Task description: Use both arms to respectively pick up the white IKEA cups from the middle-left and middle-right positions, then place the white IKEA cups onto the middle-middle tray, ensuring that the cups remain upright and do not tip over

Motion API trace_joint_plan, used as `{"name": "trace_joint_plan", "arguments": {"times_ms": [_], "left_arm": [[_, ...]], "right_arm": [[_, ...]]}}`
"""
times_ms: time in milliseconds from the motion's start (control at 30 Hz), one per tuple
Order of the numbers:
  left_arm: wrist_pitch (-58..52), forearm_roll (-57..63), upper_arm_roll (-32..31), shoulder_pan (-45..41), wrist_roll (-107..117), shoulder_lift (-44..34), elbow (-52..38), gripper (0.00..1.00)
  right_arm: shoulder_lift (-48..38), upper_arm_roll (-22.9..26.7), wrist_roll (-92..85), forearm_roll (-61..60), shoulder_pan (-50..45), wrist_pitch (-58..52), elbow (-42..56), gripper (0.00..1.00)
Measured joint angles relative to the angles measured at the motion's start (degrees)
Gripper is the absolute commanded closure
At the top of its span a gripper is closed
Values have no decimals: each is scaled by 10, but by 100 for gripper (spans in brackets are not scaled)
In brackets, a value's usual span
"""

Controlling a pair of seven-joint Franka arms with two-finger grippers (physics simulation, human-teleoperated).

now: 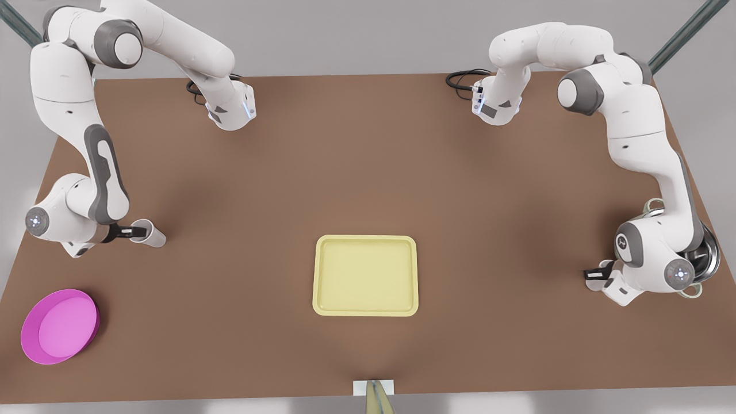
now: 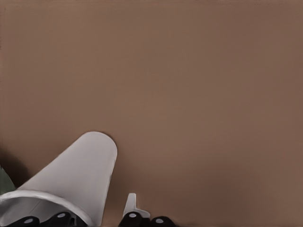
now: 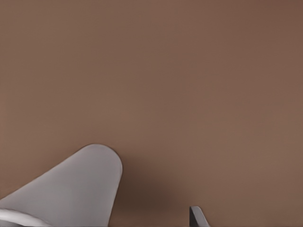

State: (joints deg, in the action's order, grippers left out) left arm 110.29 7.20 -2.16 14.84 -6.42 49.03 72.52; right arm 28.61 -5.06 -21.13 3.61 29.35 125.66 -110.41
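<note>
Yellow tray (image 1: 365, 276), left hand (image 1: 595, 274) apart around white cup (image 2: 80, 170), right hand (image 1: 133, 232) apart around other cup (image 3: 71, 189)

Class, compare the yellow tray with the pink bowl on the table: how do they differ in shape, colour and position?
The tray is rectangular with rounded corners; the bowl is round. The tray is pale yellow, the bowl magenta. The tray lies mid-table, while the bowl sits near the corner at the front view's lower left. The tray's rim is low; the bowl's wall looks taller. Both are empty and rest on the brown table.
</note>
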Motion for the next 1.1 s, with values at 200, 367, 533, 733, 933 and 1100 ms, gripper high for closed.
{"name": "trace_joint_plan", "arguments": {"times_ms": [200, 367, 533, 733, 933, 1100], "left_arm": [[5, 0, -5, -6, 2, -14, -1, 79], [-68, -1, -6, -248, 49, -73, -61, 79], [-101, -17, -88, -376, 195, -41, -75, 79], [-56, 4, -106, -426, 359, 5, -78, 79], [-19, 13, -106, -431, 477, 32, -80, 79], [-1, 11, -107, -432, 548, 42, -79, 0]], "right_arm": [[-1, -3, -27, -11, -3, -1, 1, 74], [-5, -14, -40, -7, -12, -6, 11, 79], [-11, -105, -46, -4, -46, -34, 72, 79], [23, -120, 14, -6, -242, -36, 124, 79], [63, -120, 158, -8, -379, 19, 147, 79], [101, -120, 282, -7, -416, 44, 198, 79]]}}
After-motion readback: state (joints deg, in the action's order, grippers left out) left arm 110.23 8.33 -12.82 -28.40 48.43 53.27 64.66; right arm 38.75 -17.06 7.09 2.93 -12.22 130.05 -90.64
